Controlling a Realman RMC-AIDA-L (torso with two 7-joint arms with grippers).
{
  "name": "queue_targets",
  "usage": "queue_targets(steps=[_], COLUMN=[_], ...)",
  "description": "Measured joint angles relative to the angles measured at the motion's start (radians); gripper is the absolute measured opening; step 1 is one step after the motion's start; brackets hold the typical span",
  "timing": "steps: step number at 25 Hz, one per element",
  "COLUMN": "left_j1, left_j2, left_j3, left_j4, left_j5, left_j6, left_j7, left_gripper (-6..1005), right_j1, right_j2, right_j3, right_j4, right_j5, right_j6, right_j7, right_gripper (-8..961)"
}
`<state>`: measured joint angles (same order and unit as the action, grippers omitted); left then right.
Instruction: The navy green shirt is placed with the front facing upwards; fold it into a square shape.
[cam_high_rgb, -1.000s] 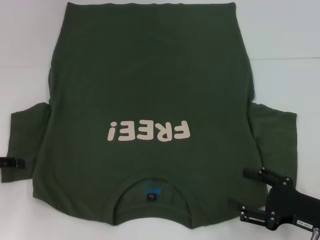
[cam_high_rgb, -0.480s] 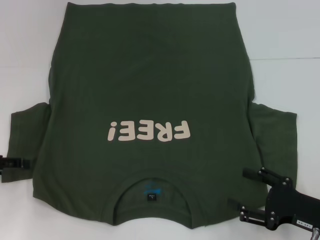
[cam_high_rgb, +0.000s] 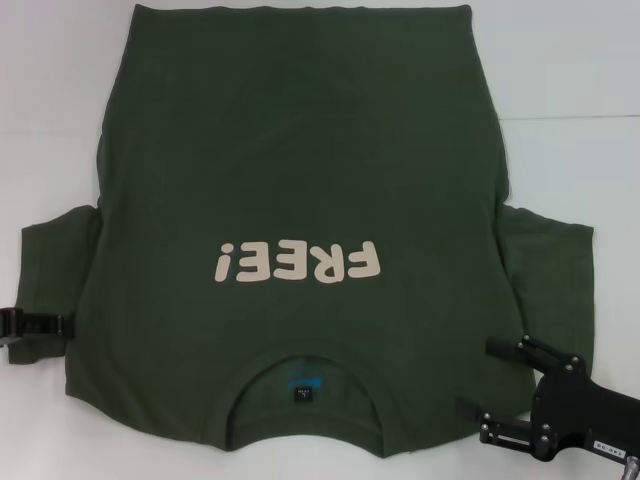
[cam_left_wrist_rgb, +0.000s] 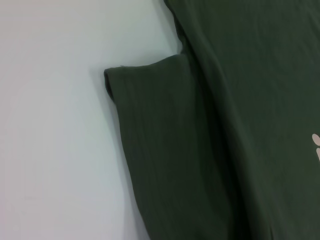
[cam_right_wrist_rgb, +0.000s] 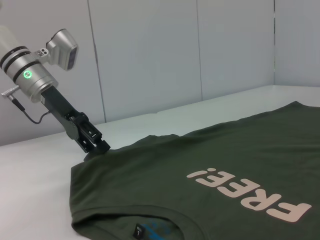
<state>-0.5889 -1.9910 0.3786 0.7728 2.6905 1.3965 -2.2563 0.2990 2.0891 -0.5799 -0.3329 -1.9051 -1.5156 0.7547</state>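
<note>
Across the middle of the head view, the dark green shirt (cam_high_rgb: 300, 220) lies flat on the white table (cam_high_rgb: 580, 80), front up, its long axis running from the top of the frame to the bottom. Its collar (cam_high_rgb: 305, 385) points toward the lower edge and its hem toward the top, so the cream "FREE!" lettering (cam_high_rgb: 297, 263) reads upside down. A small dark label (cam_high_rgb: 302, 394) sits inside the neck; its print is too small to read. Both sleeves spread sideways, one at the left edge of the frame, one at the right.

At the far left edge, the left gripper (cam_high_rgb: 35, 326) is largely cut off; only a dark tip shows, reaching onto the lower edge of the left sleeve (cam_high_rgb: 50, 270). Its jaws are apart, not pinched on the cloth. The left wrist view shows only sleeve, shirt body and table, no fingers.

At the lower right corner, the right gripper (cam_high_rgb: 478, 376) rests at the shirt's shoulder edge, its two fingers (cam_high_rgb: 505, 347) spread wide, holding nothing. Its arm is cut off by the frame.
</note>
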Motion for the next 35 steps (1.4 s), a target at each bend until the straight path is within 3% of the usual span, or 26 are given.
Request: queue_targets(steps=[4,9,12,29,35], left_j1=[0.001,0.003,0.002,0.0,0.001], left_j2=[0.0,0.0,0.0,-0.001,-0.002], left_j3=[0.004,0.005,0.005,0.026,0.022], left_j4=[0.005,0.008,0.008,0.011,0.046], left_j5=[-0.003,-0.004,-0.005,-0.009,-0.011], left_j6=[-0.005,-0.006,-0.007,-0.015,-0.017], left_j7=[-0.009,-0.007,-0.005,0.004,-0.003], left_gripper=[874,643,395,-3,-1], right_j1=[0.0,0.0,0.0,0.0,0.0], right_j2=[0.0,0.0,0.0,-0.002,-0.002], right_j3=[0.0,0.0,0.0,0.001,0.004], right_j4=[0.0,0.0,0.0,0.0,0.0], right_j5=[0.0,0.0,0.0,0.0,0.0], right_j6=[0.001,0.002,0.002,-0.002,-0.003], right_j7=[0.0,0.0,0.0,0.0,0.0], right_gripper=[899,899,899,900,899])
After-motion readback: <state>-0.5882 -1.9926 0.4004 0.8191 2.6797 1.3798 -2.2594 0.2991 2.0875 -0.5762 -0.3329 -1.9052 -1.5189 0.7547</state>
